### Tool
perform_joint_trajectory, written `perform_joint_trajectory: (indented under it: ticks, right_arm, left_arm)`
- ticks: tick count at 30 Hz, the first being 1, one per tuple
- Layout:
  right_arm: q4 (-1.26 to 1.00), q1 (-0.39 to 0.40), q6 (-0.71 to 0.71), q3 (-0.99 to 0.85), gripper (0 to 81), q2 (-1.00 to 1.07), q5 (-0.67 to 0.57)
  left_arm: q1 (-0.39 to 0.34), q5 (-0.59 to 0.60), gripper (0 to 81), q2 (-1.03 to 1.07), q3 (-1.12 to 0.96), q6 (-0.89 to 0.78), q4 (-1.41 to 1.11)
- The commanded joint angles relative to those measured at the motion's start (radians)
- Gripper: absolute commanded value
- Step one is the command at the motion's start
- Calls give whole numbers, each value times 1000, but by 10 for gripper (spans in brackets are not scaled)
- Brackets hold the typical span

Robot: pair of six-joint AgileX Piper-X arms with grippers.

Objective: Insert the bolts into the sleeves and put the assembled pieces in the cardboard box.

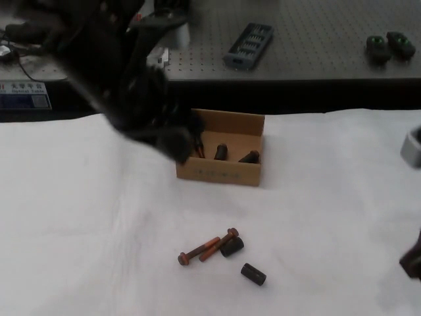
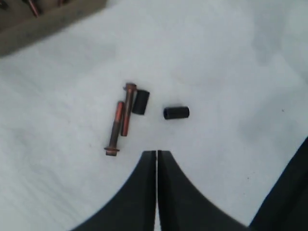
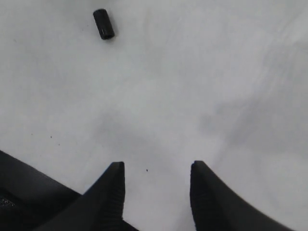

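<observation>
A: High view first. Shows the cardboard box (image 1: 220, 174) beyond the loose parts on the white cloth (image 1: 79, 217), with dark assembled pieces (image 1: 221, 151) inside and the left arm (image 1: 125, 79) hanging beside its left wall. Could shove or tip the box on any sideways swing.

B: Agreed. Also shows two bolts (image 1: 199, 251) side by side nearer the camera, one sleeve (image 1: 231, 246) right against a bolt, and the loose sleeve (image 1: 253, 274) a little apart. Might roll off under a careless nudge.

A: Left wrist view next. Puts the left gripper (image 2: 157, 156) above the cloth, just short of the bolts (image 2: 114, 129), closed tight on nothing. Cannot pick anything like that. Must spread before descending, or would only push a bolt aside.

B: And risks pinching both bolts at once, given so little room between them.

A: Right wrist view last. Has the right gripper (image 3: 155, 166) spread wide over bare cloth, empty, well apart from the loose sleeve (image 3: 103, 24). May squeeze the rounded side and squirt it away.

B: Worth adding: could jam at insertion through a tilted bolt tip catching the sleeve's rim.
</observation>
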Motion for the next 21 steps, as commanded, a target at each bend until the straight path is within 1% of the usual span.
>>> perform_joint_trajectory:
  ticks: [1, 9, 12, 17, 21]
  right_arm:
    - [-5, -3, 5, 32, 328, -20, -10]
    - [-38, -3, 5, 134, 328, -46, -15]
    - [-66, -3, 48, 151, 328, -46, -14]
    - [-116, -3, 96, 153, 328, -46, -29]
    - [-137, -3, 102, 153, 328, -46, -31]
  left_arm:
    - [-10, -3, 6, -119, 136, -37, -57]
    - [-9, -3, 6, -427, 491, -69, -162]
    - [-9, -3, 6, -533, 621, -77, -187]
    - [-9, 32, 6, -711, 804, -202, -283]
    - [-9, 27, 6, -826, 873, -284, -371]
